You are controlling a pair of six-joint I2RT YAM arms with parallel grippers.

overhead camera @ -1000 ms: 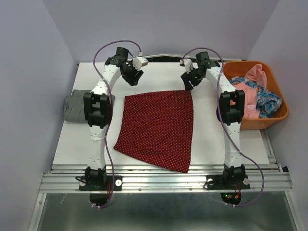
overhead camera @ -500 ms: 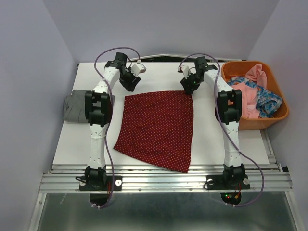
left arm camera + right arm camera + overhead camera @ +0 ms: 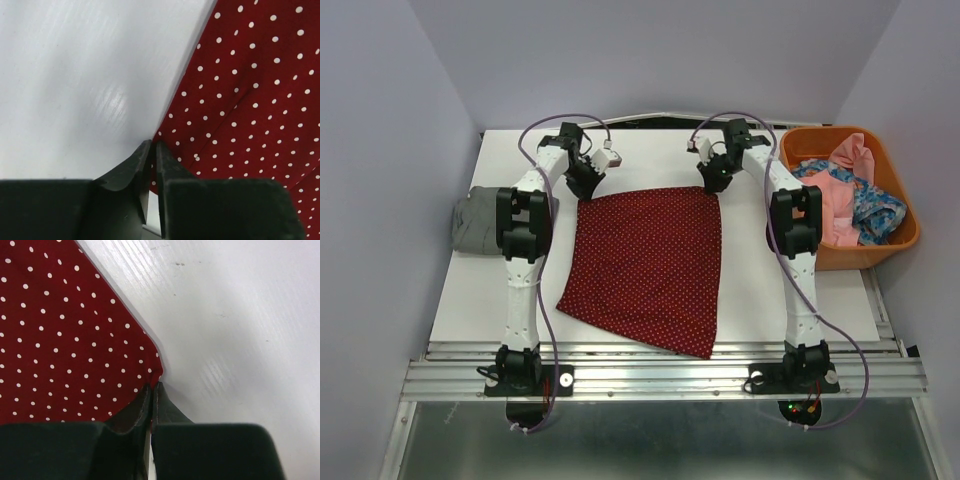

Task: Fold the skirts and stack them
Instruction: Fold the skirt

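Far corners pinched, both sides

The dark red skirt point(image 3: 645, 265) lies flat on the surface point(image 3: 470, 300), with the grey skirt point(image 3: 475, 220) folded at the left edge (the blue skirt point(image 3: 875, 210) sits in the orange basket point(image 3: 845, 257), right). At the red skirt's far corners I see my left fingers point(image 3: 147, 155) and right fingers point(image 3: 146, 402) clamped on cloth.

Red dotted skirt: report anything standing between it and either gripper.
Nothing visible does. The left gripper and the right gripper each pinch a far corner of the red dotted skirt directly, with only bare white table beside them.
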